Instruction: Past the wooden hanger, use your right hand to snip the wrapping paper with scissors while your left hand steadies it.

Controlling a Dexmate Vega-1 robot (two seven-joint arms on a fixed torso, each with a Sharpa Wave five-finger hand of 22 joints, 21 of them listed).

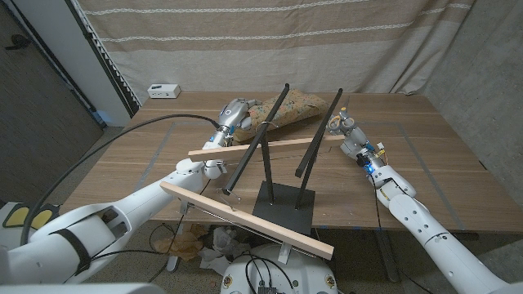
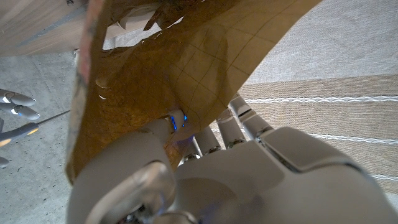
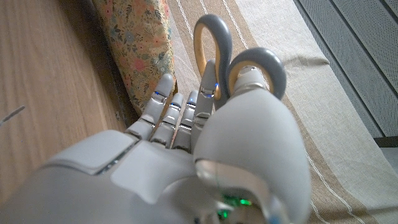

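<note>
In the right wrist view, the fingers (image 3: 171,118) of the right hand (image 1: 346,131) are seen threaded into the grey handle loops of the scissors (image 3: 224,59), so the tool is held; whether the blades are parted cannot be told, as they are hidden behind the hand. In the left wrist view, the fingers (image 2: 217,127) of the left hand (image 1: 233,114) are closed on an edge of the wrapping paper (image 1: 290,109), a brown sheet whose plain gridded back is turned towards that camera.

In the head view, the paper lies bunched at the far middle of the table (image 1: 445,163), beyond the wooden hanger (image 1: 265,145), with the left hand at its left end and the right hand just beside its right end.

Both grasps are judged to be in place and both hands are already past the hanger. No cut edge can be made out in the paper, so the snip itself appears not yet made: the blades are still to be brought onto the held edge and closed.
</note>
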